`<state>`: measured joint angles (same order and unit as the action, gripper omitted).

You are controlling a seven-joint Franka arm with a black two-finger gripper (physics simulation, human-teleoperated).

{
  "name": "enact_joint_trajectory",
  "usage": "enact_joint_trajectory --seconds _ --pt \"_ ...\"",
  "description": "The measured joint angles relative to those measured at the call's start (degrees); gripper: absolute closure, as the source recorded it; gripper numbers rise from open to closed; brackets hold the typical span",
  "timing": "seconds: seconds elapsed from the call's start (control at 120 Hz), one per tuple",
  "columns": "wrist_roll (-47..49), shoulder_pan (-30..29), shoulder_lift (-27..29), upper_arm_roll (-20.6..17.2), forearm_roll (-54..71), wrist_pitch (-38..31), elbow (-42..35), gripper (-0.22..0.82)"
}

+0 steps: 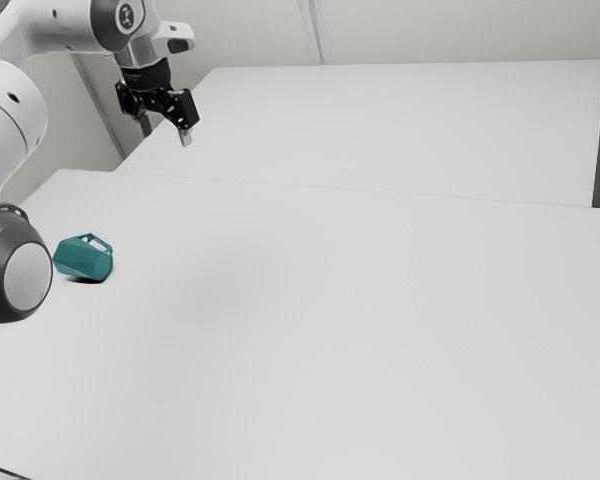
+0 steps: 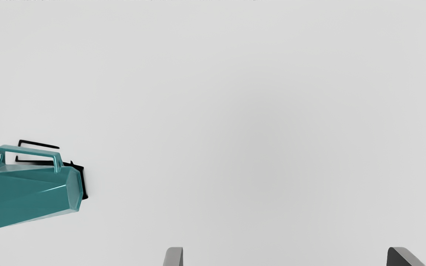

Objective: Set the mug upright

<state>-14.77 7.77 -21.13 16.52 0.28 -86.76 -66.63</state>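
Teal mug (image 1: 84, 258) lying on its side on the white table (image 1: 330, 320), not upright. Spot: toward the exterior view's left, near the arm's dark joint with its round pale cap (image 1: 27, 277) as seen there. Mug body faceted, angular. Handle (image 2: 31, 149) runs along the body, on its upper side in the exterior view. Narrower end of the mug is a flat, many-sided face (image 2: 74, 190), turned toward the gripper's side in the wrist view. Dark shadow (image 2: 85, 184) on the table by that end, plus thin dark lines by the handle.

Gripper (image 1: 166, 131): wide, fingers (image 2: 174, 256) well apart, above table level, mug touching neither. Mug sits off to one side, outside the span between the fingers, closer to one than the other. Arm (image 1: 60, 25) reaches in from the exterior view's upper left. Behind: another white surface (image 1: 410, 125), pale wall (image 1: 460, 30).
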Motion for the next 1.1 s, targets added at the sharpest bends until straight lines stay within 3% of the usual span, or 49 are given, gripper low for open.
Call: enact_joint_trajectory --seconds 0.3,0.492,0.917,0.992,1.1 --pt "0.0 1.5 0.7 2.8 1.5 -0.8 -6.0 0.0" --pt "-1.8 -3.1 -2.0 5.4 0.9 -2.4 -6.9 0.0" --pt "-12.4 -10.4 -10.6 16.2 -12.5 -4.7 -6.3 0.0" --pt "-14.7 -13.5 -11.4 15.6 -15.0 -5.0 -5.3 0.0" --pt "-17.9 -22.1 -12.1 7.8 -16.7 -5.3 -2.2 0.0"
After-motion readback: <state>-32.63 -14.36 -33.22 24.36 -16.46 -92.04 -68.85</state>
